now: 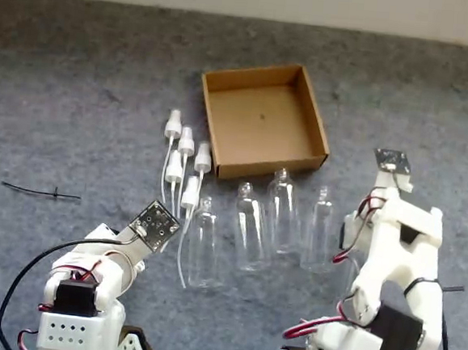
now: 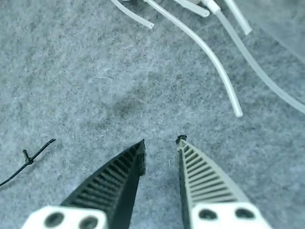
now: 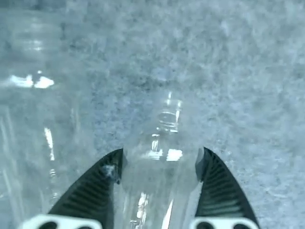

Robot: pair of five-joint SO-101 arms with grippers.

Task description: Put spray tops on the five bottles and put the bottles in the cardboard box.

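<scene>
- Nearest, at 7 o'clock on the table, the left gripper is seen released and empty. It is poised low over the grey felt, just short of the dip tubes, and is judged to be staged there so that the nearest spray top can be fetched.
- At 5 o'clock the right gripper is closing about a clear bottle. The open neck is pointed away from the wrist, presumably so that a top can be pushed on.
- Four more bottles appear to be laid in a row at the centre, uncapped, with necks turned to 12 o'clock.
- Five spray tops are clustered at 10 o'clock from that row, with tubes trailing toward the left arm.
- At 9 o'clock a black tie is seen, well apart from the rest.
- Farthest, at 12 o'clock, the cardboard box is set open side up with no bottle inside, so that finished bottles can be dropped in.
</scene>
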